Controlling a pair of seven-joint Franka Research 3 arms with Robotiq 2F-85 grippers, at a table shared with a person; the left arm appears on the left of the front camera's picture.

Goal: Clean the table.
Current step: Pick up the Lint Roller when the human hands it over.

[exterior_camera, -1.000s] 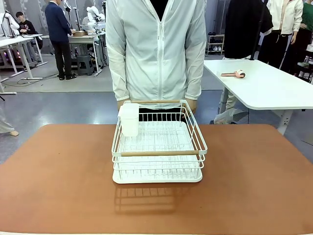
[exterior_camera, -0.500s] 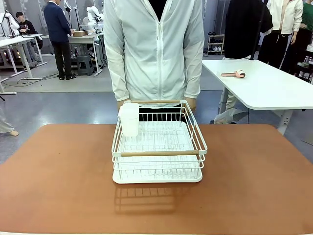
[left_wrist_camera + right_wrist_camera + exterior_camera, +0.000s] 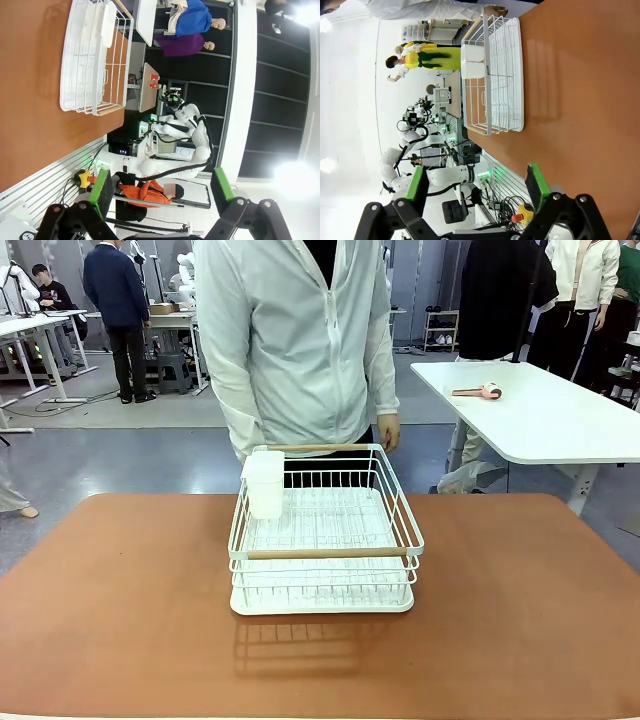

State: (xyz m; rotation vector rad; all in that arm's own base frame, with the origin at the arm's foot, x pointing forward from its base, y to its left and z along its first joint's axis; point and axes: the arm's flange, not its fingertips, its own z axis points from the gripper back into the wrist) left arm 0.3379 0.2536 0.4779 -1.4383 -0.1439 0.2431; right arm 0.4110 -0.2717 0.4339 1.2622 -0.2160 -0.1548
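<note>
One reddish-brown table [image 3: 120, 620], white wire rack [image 3: 320, 602] centred — person [image 3: 300, 340] behind

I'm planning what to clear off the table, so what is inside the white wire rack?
A white cup hangs in the far left corner of the rack, and a white drain tray lies beneath the wires. Its floor otherwise looks bare. The cup's wall hides its inside.

The smooth reddish-brown table top [image 3: 110, 590] lies open left, right and nearside of the white wire dish rack with wooden handles [image 3: 325, 575] at its middle. A white plastic box [image 3: 264, 483] hangs on the rack's far left corner. A person in a white jacket [image 3: 300, 350] stands close behind, barring the far side.
</note>
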